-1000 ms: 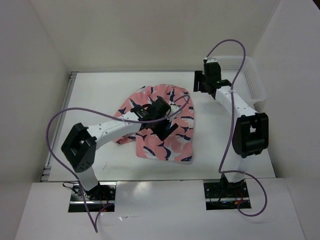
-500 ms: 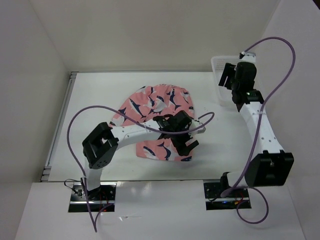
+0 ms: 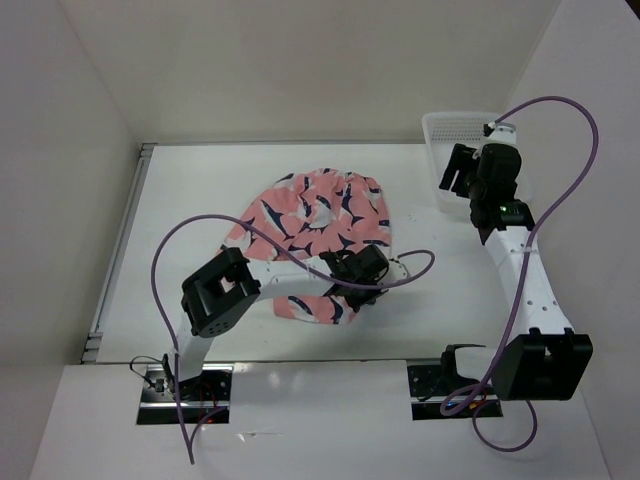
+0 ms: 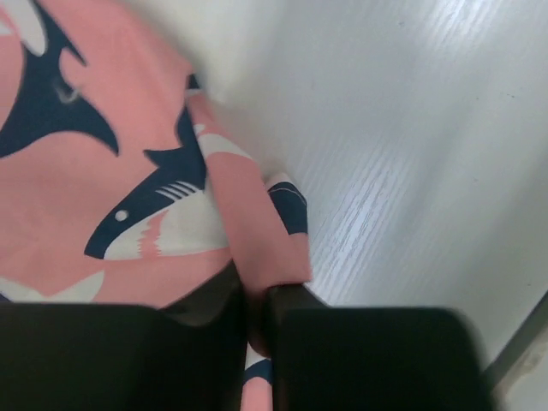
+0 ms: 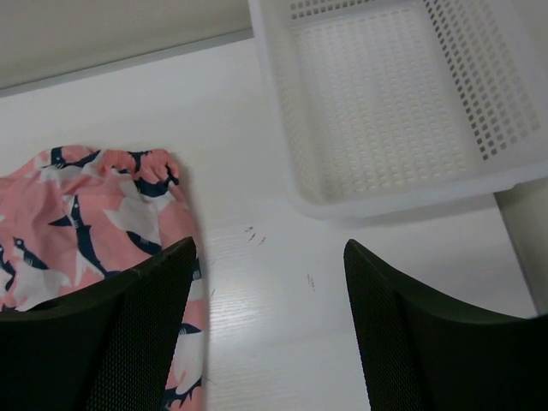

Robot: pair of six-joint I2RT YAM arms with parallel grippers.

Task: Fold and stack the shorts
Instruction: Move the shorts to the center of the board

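The salmon-pink shorts [image 3: 315,225] with navy and white whale shapes lie crumpled in the middle of the table. My left gripper [image 3: 352,292] is low over their near right corner. In the left wrist view it [image 4: 254,295] is shut on a folded edge of the shorts [image 4: 103,171], and the cloth runs down between the two dark fingers. My right gripper [image 3: 455,172] hangs at the back right beside the basket. It [image 5: 267,248] stands open with only bare table between its fingers, and the shorts [image 5: 86,214] lie to its left.
A white mesh basket [image 3: 440,125] stands at the back right corner, empty in the right wrist view [image 5: 402,193]. White walls close the table in on the left, back and right. A purple cable loops from each arm.
My left gripper has slid toward the near right corner of the shorts and shut on their edge. The right arm swung right toward the basket, then held almost still.
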